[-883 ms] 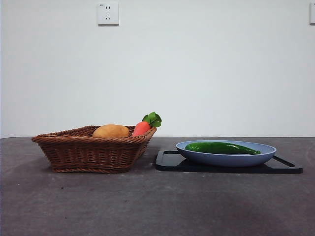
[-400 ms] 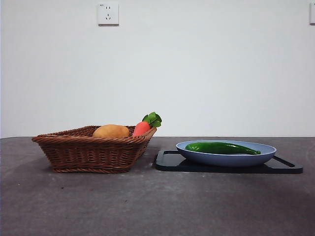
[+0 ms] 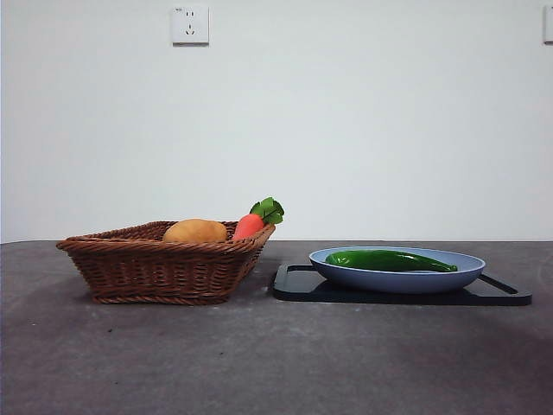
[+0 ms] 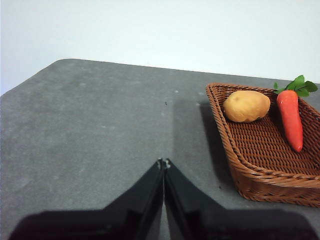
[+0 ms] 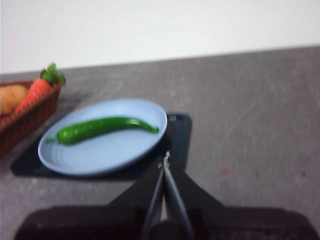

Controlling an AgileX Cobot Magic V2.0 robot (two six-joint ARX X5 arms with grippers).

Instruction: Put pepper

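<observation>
Pepper (image 3: 390, 259): one, long, slim, glossy dark green, slightly curved, tapering to a point. It lies flat on the blue plate (image 3: 397, 278), running along the plate's length, touched by neither gripper. In the right wrist view the pepper (image 5: 102, 128) crosses the middle of the plate (image 5: 100, 155).

Blue plate: shallow, oval in the front view, resting on a black tray (image 3: 298, 285). The tray's edge and a handle show on either side of the plate.

Basket (image 3: 164, 268): brown wicker, low and square, standing on the table (image 3: 259, 363) just beside the tray, to its left in the front view. Contents: one tan potato (image 3: 194, 231) and one red-orange carrot (image 3: 249, 225) with green leaves, its leafy end raised above the basket's rim. In the left wrist view the potato (image 4: 246, 106) and carrot (image 4: 291, 120) lie side by side, apart, on the basket (image 4: 260, 175) floor.

Left gripper (image 4: 163, 162): jaws pressed together, tips meeting, nothing between them. It hangs over bare grey table, beside the basket and clear of it.

Right gripper (image 5: 165, 159): jaws closed against each other, holding nothing. It sits short of the plate and tray; the view is somewhat blurred. The pepper lies beyond the tips, not in contact.

Neither arm appears in the front view.

Wall: plain white, with one outlet (image 3: 189, 23) above the basket.
</observation>
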